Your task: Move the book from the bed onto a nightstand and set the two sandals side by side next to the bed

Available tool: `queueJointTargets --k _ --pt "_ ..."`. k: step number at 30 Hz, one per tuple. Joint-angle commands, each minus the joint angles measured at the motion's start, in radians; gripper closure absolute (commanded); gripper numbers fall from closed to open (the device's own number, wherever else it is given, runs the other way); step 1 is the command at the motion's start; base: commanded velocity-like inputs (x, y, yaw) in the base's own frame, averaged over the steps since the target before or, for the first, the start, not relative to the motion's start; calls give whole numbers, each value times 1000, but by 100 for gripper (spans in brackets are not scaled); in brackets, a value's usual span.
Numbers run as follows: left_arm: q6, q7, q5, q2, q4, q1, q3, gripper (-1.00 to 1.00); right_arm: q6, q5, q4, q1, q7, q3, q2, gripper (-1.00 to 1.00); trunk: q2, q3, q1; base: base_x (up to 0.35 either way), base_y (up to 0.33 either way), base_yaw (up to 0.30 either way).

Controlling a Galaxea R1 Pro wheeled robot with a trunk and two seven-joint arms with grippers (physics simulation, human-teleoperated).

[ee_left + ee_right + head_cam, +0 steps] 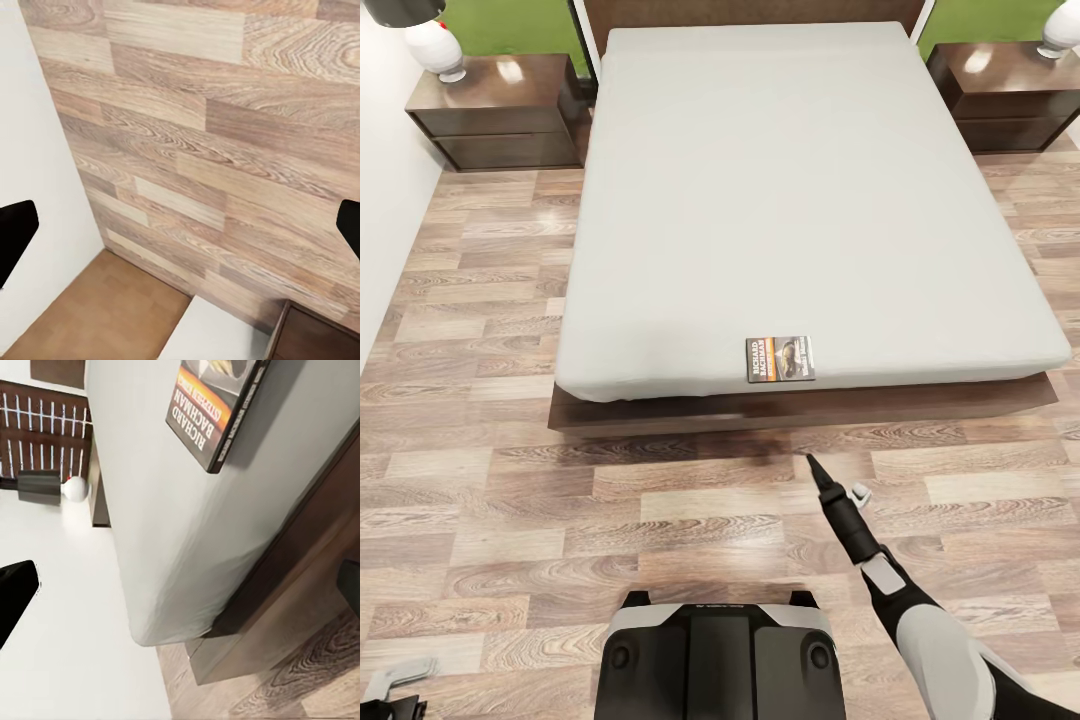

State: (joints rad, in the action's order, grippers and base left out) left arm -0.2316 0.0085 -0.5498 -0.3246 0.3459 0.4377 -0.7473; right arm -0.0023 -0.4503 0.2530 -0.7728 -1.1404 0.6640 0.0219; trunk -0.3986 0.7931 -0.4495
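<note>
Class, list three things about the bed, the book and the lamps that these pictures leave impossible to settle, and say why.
1. The book: some of its cover lettering is too small in the head view, and the picture edge cuts its cover in the right wrist view.
2. The two lamps on the nightstands: the head view's top edge crops them.
3. The bed: its headboard is cut off by the same edge.

Book (217,409) cover on the bed reads "RICHARD BACHMAN"; smaller orange-band line reads "STEPHEN KING".
</note>
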Motion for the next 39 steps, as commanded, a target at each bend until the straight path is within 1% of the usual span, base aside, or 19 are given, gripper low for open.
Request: queueJointTargets --k 1,6,13,20,25,29,39 --pt "-3 1 -3 0 1 -1 -3 -100 5 -7 -1 -1 -1 -3 1 -100 -1 1 -1 0 0 0" --pt "-1 1 -3 -3 1 -32 -3 -100 16 -7 2 -10 3 -3 13 -100 -1 1 -1 0 0 0" --pt "6 1 -3 -3 1 -58 -3 -100 20 -7 4 -51 12 -3 21 -100 -1 1 -1 0 0 0" --pt "10 2 -3 1 1 -63 -3 -100 21 -7 2 -102 68 -3 25 -100 -1 1 -1 0 0 0" --pt "10 2 -2 5 1 -65 -3 -100 22 -7 3 -133 88 -4 26 -100 -1 1 -1 0 0 0" --pt "11 3 -2 7 1 -65 -3 -100 23 -7 2 -152 93 -5 29 -100 -1 1 -1 0 0 0" --pt "12 5 -3 13 0 -65 -3 -100 24 -7 0 -171 98 -7 35 -100 -1 1 -1 0 0 0"
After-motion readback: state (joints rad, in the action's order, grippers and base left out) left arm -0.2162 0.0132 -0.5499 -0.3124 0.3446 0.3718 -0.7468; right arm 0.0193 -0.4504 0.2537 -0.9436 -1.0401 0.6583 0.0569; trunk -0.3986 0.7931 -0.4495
